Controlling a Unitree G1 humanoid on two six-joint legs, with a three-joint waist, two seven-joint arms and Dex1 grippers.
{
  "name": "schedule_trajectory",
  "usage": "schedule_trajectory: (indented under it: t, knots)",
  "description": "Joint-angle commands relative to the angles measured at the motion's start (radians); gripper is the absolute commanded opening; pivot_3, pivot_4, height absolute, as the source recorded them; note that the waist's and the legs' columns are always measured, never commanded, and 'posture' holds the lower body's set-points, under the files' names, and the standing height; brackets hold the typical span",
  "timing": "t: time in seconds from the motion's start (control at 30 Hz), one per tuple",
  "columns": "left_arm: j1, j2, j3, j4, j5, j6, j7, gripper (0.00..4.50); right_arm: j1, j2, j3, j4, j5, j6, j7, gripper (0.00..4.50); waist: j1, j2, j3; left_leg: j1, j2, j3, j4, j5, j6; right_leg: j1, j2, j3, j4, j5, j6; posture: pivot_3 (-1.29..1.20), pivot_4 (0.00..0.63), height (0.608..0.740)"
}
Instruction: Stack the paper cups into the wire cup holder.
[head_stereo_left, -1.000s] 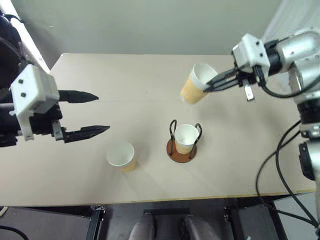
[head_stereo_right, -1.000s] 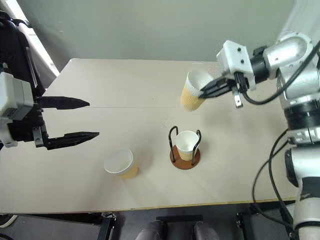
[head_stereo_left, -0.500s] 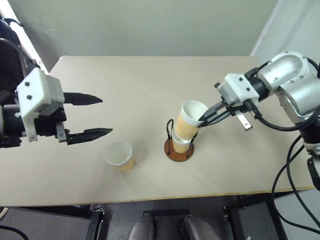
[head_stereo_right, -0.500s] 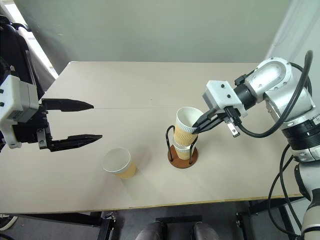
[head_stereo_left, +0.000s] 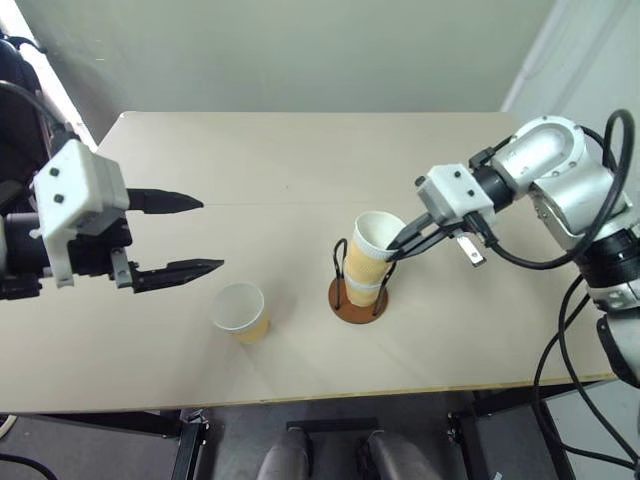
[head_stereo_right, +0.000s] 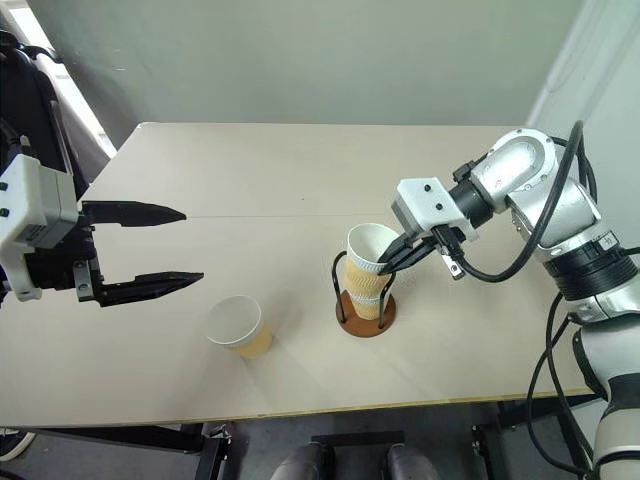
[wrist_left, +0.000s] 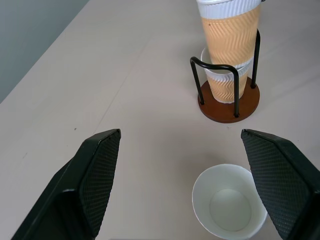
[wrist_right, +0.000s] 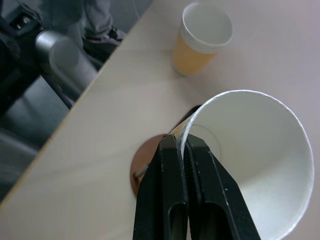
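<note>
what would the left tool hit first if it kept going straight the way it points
Probably the stacked paper cups in the wire cup holder: in the left wrist view they stand ahead of the open left tool. The loose cup stands below its line. Depth is uncertain.

lower cup (head_stereo_left: 361, 291) in wire cup holder (head_stereo_left: 358, 300): mouth covered by upper cup (head_stereo_left: 370, 247), only lower wall visible. upper cup: top cut off at left wrist view's edge. holder base: partly behind cups. tabletop (head_stereo_left: 250, 160): near-edge underside not visible.
</note>
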Motion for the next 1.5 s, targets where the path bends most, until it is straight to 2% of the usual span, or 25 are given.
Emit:
schedule_trajectory:
  t: [0.03, 0.2, 0.3, 0.67, 0.8, 0.87, 0.93, 1.07, 1.13, 1.3, 1.5]
  knots:
    - [-0.003, 0.006, 0.049, -0.024, -0.008, 0.004, 0.009, 4.15, -0.031, 0.004, -0.010, 0.002, -0.019, -0.032, 0.003, 0.03, 0.000, 0.000, 0.000, 0.000, 0.000, 0.000, 0.000, 0.000, 0.000, 0.000, 0.000, 0.000, 0.000, 0.000, 0.000, 0.00, 0.150, 0.740]
    - [-0.005, 0.005, 0.046, -0.026, -0.009, 0.004, 0.009, 4.15, -0.038, 0.014, -0.014, 0.006, -0.032, -0.026, 0.003, 0.03, 0.000, 0.000, 0.000, 0.000, 0.000, 0.000, 0.000, 0.000, 0.000, 0.000, 0.000, 0.000, 0.000, 0.000, 0.000, 0.00, 0.150, 0.740]
    - [-0.009, 0.007, 0.040, -0.023, -0.009, 0.002, 0.009, 4.15, -0.041, 0.011, -0.005, 0.002, -0.035, -0.022, 0.003, 0.59, 0.000, 0.000, 0.000, 0.000, 0.000, 0.000, 0.000, 0.000, 0.000, 0.000, 0.000, 0.000, 0.000, 0.000, 0.000, 0.00, 0.150, 0.740]
    - [-0.042, 0.016, -0.008, 0.008, -0.004, -0.026, -0.003, 4.15, -0.059, 0.020, -0.036, 0.018, -0.047, -0.012, 0.003, 4.46, 0.000, 0.000, 0.000, 0.000, 0.000, 0.000, 0.000, 0.000, 0.000, 0.000, 0.000, 0.000, 0.000, 0.000, -0.001, 0.00, 0.150, 0.740]
    - [-0.028, 0.039, -0.050, 0.010, 0.011, -0.039, -0.049, 4.15, -0.055, -0.054, -0.096, -0.008, 0.065, 0.066, 0.003, 4.49, 0.002, 0.000, 0.000, 0.000, 0.000, 0.000, 0.000, 0.000, 0.000, 0.000, 0.000, 0.000, 0.000, 0.000, -0.001, 0.00, 0.150, 0.740]
    - [0.040, 0.081, -0.091, 0.016, 0.082, -0.079, -0.119, 4.15, 0.009, -0.195, -0.220, -0.044, 0.333, 0.248, 0.003, 4.49, 0.010, 0.000, 0.000, -0.002, 0.000, 0.000, 0.000, 0.000, 0.000, -0.001, 0.000, 0.000, -0.001, 0.000, -0.001, 0.00, 0.150, 0.740]
    - [0.078, 0.108, -0.112, 0.041, 0.129, -0.123, -0.164, 4.15, 0.097, -0.288, -0.310, -0.059, 0.440, 0.319, 0.003, 4.49, 0.024, 0.000, 0.000, -0.005, -0.001, -0.001, 0.000, 0.000, -0.001, -0.001, 0.000, 0.000, -0.003, 0.000, -0.001, 0.00, 0.150, 0.740]
    - [0.059, 0.125, -0.149, 0.070, 0.130, -0.149, -0.216, 4.15, 0.344, -0.403, -0.435, -0.100, 0.447, 0.288, 0.003, 4.49, 0.029, -0.011, -0.003, -0.002, 0.001, -0.001, 0.000, -0.003, -0.005, 0.001, 0.002, 0.001, -0.002, -0.003, -0.003, 0.00, 0.150, 0.740]
    - [0.042, 0.137, -0.205, 0.082, 0.153, -0.182, -0.245, 4.15, 0.444, -0.426, -0.505, -0.084, 0.443, 0.269, 0.003, 4.49, 0.024, -0.009, -0.001, -0.001, 0.001, -0.001, 0.001, -0.003, -0.004, 0.001, 0.002, 0.001, -0.001, -0.003, -0.003, 0.00, 0.150, 0.740]
    - [-0.020, 0.147, -0.335, 0.078, 0.148, -0.221, -0.325, 4.15, 0.526, -0.408, -0.613, -0.088, 0.413, 0.288, -0.001, 4.49, 0.020, -0.005, 0.000, 0.002, 0.001, 0.000, 0.000, -0.003, -0.003, 0.002, 0.002, 0.002, 0.002, -0.002, -0.001, 0.00, 0.150, 0.740]
    - [-0.089, 0.132, -0.506, 0.122, 0.297, -0.332, -0.344, 4.15, 0.597, -0.398, -0.701, -0.167, 0.410, 0.327, -0.036, 4.49, 0.023, -0.005, 0.000, 0.001, 0.001, -0.001, 0.001, -0.003, -0.002, 0.002, 0.003, 0.002, 0.001, -0.002, 0.000, 0.00, 0.150, 0.740]
